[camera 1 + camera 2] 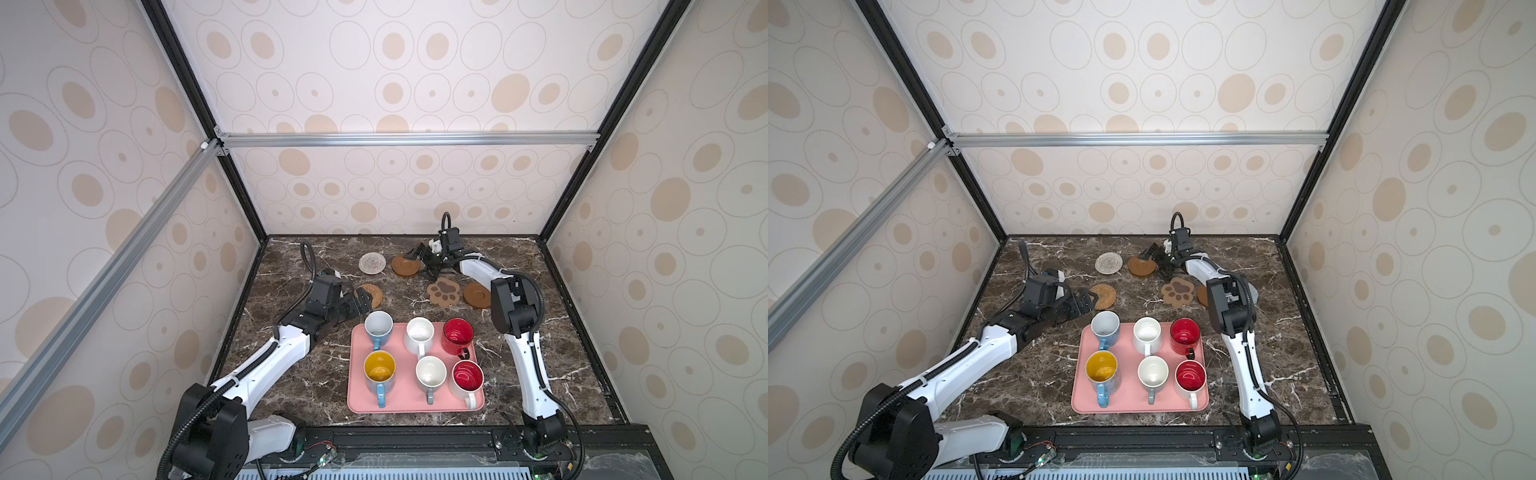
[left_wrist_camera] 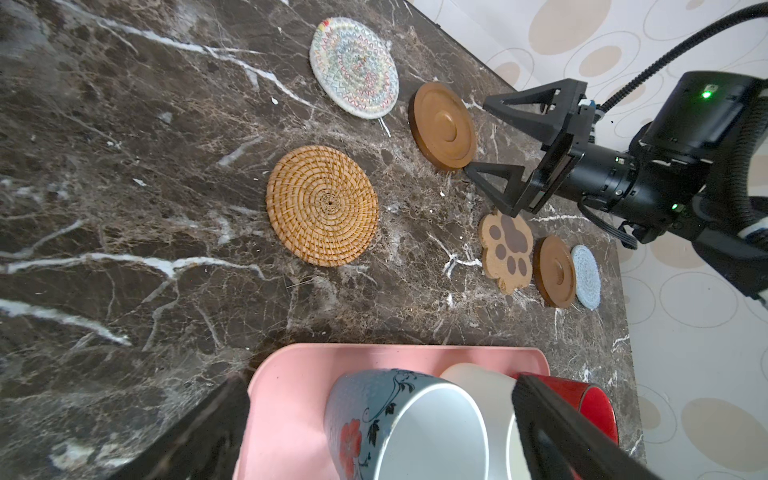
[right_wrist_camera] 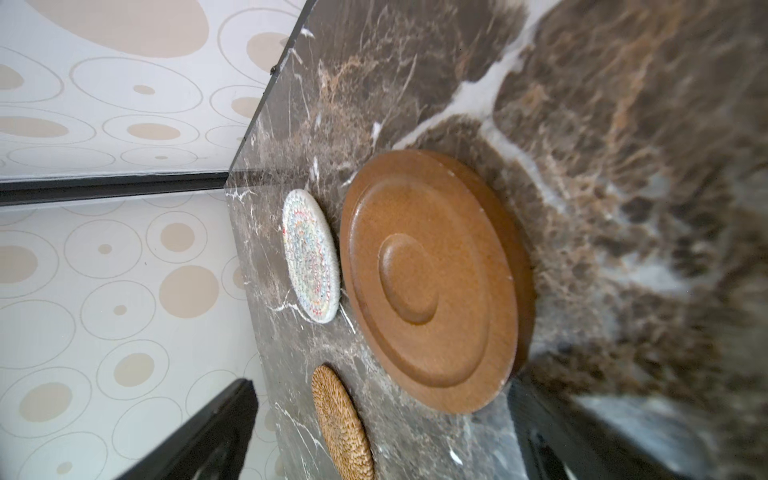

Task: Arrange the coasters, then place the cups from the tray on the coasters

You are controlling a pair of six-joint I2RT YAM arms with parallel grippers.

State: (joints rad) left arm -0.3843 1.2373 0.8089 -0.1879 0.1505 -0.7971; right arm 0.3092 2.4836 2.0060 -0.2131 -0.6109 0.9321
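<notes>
The right gripper (image 1: pixel 417 266) stands at the far side of the marble table (image 1: pixel 316 390) with its jaws spread wide. The rim of the far brown disc (image 1: pixel 404 266) lies between its two fingertips, and I cannot tell if they touch it. Left of this disc, close but apart, lies the grey-white woven coaster (image 1: pixel 372 263). Nearer to the pink tray (image 1: pixel 405 401) lie the tan rattan coaster (image 2: pixel 322 205) on the left and, on the right, the paw-shaped coaster (image 1: pixel 444 292), the second brown disc (image 1: pixel 476 295) and the pale blue-grey coaster (image 2: pixel 586 276), close side by side in a row.

The left gripper (image 1: pixel 365 305) has its jaws spread too and grips nothing. It hovers by the near edge of the tan rattan coaster, just beyond the far left corner of the pink tray.

All six cups stand upright on the pink tray in two rows of three. The far row holds the blue cup with white inside (image 1: pixel 378 326), a white cup (image 1: pixel 419 332) and the all-red cup (image 1: pixel 458 334); the near row holds the blue cup with yellow inside (image 1: pixel 379 370), the second white cup (image 1: pixel 431 374) and the white cup with red inside (image 1: pixel 467 376)
</notes>
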